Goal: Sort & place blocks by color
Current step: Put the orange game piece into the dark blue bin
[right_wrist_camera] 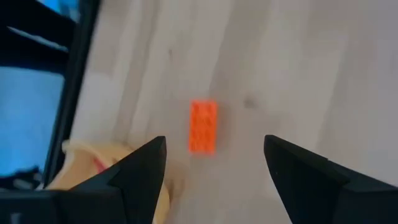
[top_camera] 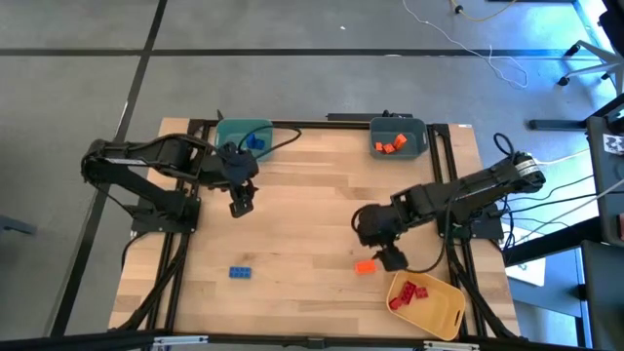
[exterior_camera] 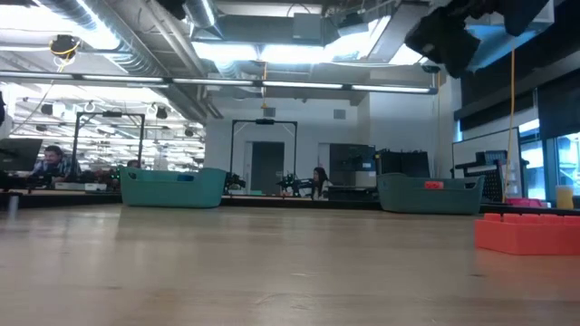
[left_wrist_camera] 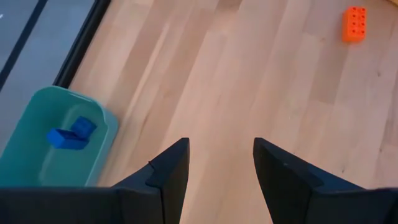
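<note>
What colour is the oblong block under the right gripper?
Orange studded oblong block, clearest in the right wrist view.

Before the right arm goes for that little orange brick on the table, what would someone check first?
1. Right gripper open and empty: ok.
2. Oblong orange studded plastic brick lying flat on the wooden table, ahead of the fingers: ok.
3. Nothing touching the brick; yellow plastic bin of red bricks sits close by: ok, mind it.
4. Grey-blue plastic bin already holding orange bricks, unblocked: ok.
5. Left gripper open, empty, far off near the teal plastic bin: ok.
6. Fingers aligned with the brick's narrow sides: cannot tell.
</note>
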Controlling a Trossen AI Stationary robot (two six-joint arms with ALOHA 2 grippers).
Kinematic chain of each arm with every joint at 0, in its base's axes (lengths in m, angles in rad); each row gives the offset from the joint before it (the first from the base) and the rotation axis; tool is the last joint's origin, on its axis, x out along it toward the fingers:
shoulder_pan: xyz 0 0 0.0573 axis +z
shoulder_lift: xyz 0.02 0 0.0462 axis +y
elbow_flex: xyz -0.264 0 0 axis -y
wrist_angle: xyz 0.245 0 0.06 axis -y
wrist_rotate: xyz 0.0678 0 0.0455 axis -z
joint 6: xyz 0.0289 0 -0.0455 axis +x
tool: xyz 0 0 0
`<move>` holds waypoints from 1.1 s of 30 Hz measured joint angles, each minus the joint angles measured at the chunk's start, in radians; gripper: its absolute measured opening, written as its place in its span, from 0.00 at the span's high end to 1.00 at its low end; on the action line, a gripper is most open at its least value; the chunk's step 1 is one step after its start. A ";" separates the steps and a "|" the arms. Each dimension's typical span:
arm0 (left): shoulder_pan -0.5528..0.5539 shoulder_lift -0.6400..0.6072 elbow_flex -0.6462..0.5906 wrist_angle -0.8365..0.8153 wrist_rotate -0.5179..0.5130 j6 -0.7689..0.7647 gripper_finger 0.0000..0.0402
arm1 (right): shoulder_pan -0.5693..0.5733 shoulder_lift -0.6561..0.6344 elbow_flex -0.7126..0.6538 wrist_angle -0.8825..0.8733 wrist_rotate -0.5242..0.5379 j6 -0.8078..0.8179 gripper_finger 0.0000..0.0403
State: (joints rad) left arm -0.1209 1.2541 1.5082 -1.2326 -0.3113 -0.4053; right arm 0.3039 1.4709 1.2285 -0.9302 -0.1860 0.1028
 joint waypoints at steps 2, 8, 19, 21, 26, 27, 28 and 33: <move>0.000 0.003 0.000 -0.011 -0.001 0.014 0.58 | 0.019 0.000 -0.050 0.101 -0.001 0.024 0.33; 0.000 0.002 0.000 -0.020 -0.012 0.023 0.58 | 0.073 0.032 -0.196 0.336 0.001 0.102 0.33; 0.000 0.002 0.000 -0.058 -0.013 0.023 0.58 | 0.118 0.209 -0.272 0.457 0.057 0.133 0.33; 0.000 0.002 0.000 -0.058 -0.013 0.022 0.58 | 0.118 0.246 -0.272 0.472 0.059 0.132 0.33; 0.000 0.002 0.000 -0.058 -0.013 0.022 0.58 | 0.117 0.315 -0.266 0.474 0.059 0.133 0.33; 0.000 0.002 0.000 -0.058 -0.013 0.022 0.58 | 0.117 0.324 -0.265 0.475 0.060 0.132 0.33; 0.000 0.002 0.000 -0.058 -0.013 0.022 0.58 | 0.117 0.330 -0.265 0.471 0.065 0.134 0.33; 0.000 0.002 0.000 -0.058 -0.013 0.022 0.58 | 0.117 0.329 -0.263 0.474 0.089 0.133 0.41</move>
State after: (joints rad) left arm -0.1207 1.2564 1.5082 -1.2907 -0.3241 -0.3832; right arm 0.4213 1.7999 0.9653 -0.4563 -0.0967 0.2359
